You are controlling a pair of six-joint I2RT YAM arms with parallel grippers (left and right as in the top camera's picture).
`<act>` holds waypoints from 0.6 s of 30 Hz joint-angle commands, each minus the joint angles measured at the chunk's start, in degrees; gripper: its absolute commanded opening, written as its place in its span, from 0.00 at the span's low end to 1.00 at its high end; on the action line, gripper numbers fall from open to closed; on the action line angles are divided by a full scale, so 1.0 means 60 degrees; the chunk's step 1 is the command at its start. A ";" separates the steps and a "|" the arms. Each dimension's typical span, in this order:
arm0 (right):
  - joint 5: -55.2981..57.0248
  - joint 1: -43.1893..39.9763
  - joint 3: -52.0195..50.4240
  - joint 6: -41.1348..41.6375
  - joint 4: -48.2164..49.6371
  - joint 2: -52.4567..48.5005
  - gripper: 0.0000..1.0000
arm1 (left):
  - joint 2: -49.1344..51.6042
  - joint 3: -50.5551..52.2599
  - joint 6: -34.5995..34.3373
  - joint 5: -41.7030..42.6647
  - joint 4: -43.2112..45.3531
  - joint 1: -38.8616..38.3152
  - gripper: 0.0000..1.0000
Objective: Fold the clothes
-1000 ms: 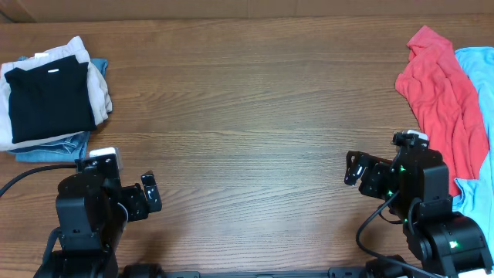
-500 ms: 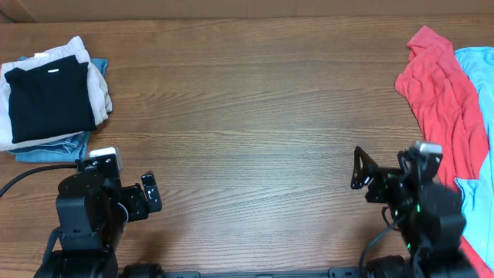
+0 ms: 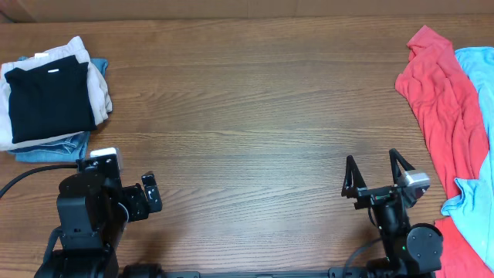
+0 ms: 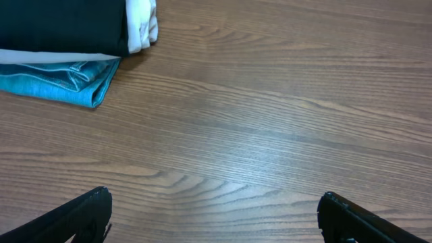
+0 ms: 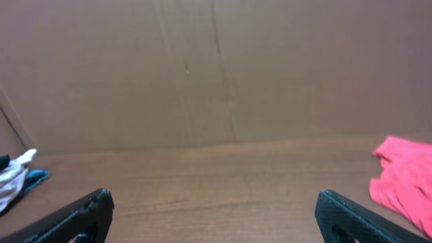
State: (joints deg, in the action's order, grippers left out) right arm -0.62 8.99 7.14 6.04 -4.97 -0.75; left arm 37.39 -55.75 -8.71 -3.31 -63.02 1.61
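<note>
The clothes, a black garment [image 3: 48,96], lie folded flat on top of a stack at the table's far left, a small white label showing near the top edge. Its lower corner shows in the left wrist view [image 4: 61,27]. My left gripper [image 3: 152,192] sits near the front edge, well below and right of the stack. It is open [image 4: 214,196] with only bare wood between its fingers. My right gripper [image 3: 371,157] is at the front right, tilted up level. It stands open [image 5: 213,195] and empty, looking across the table.
A white garment and blue denim [image 3: 54,147] lie under the black garment. A coral-red garment [image 3: 440,93] and a light blue one [image 3: 478,85] are spread at the right edge. A brown cardboard wall [image 5: 216,67] stands behind the table.
The right arm has drawn back toward the front edge and its gripper has swung up to face across the table. The left arm and the stack have not moved.
</note>
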 commanded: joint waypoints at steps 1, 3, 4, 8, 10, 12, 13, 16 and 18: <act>-0.0131 -0.0058 -0.0812 -0.0678 0.1016 0.0098 1.00 | -0.0047 0.0036 -0.0124 -0.0106 0.0000 0.0040 1.00; -0.0106 -0.0066 -0.1111 -0.1286 0.1377 0.0098 1.00 | -0.0047 0.0036 -0.0124 -0.0106 0.0000 0.0040 1.00; -0.0157 -0.0066 -0.1107 -0.1563 0.1311 0.0102 1.00 | -0.0047 0.0036 -0.0124 -0.0106 -0.0004 0.0040 1.00; -0.0091 -0.0084 -0.1115 -0.2076 0.0543 0.0098 1.00 | -0.0047 0.0036 -0.0124 -0.0106 0.0000 0.0040 1.00; -0.0149 -0.0084 -0.1115 -0.1902 0.0058 0.0098 1.00 | -0.0047 0.0036 -0.0124 -0.0106 0.0000 0.0040 1.00; -0.0160 -0.0084 -0.1111 -0.1909 0.0095 0.0098 1.00 | -0.0047 0.0036 -0.0124 -0.0106 0.0000 0.0040 1.00; -0.0160 -0.0084 -0.1111 -0.1905 0.0026 0.0098 1.00 | -0.0047 0.0036 -0.0124 -0.0106 0.0000 0.0040 1.00; -0.0160 -0.0084 -0.1111 -0.1909 0.0047 0.0098 1.00 | -0.0047 0.0036 -0.0124 -0.0106 -0.0004 0.0040 1.00; -0.0160 -0.0084 -0.1111 -0.1909 0.0047 0.0098 1.00 | -0.0047 0.0036 -0.0124 -0.0106 0.0000 0.0040 1.00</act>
State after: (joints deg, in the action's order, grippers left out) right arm -1.28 8.93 1.04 -4.80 -4.93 -0.64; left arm 37.39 -55.75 -8.71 -3.31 -63.05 1.61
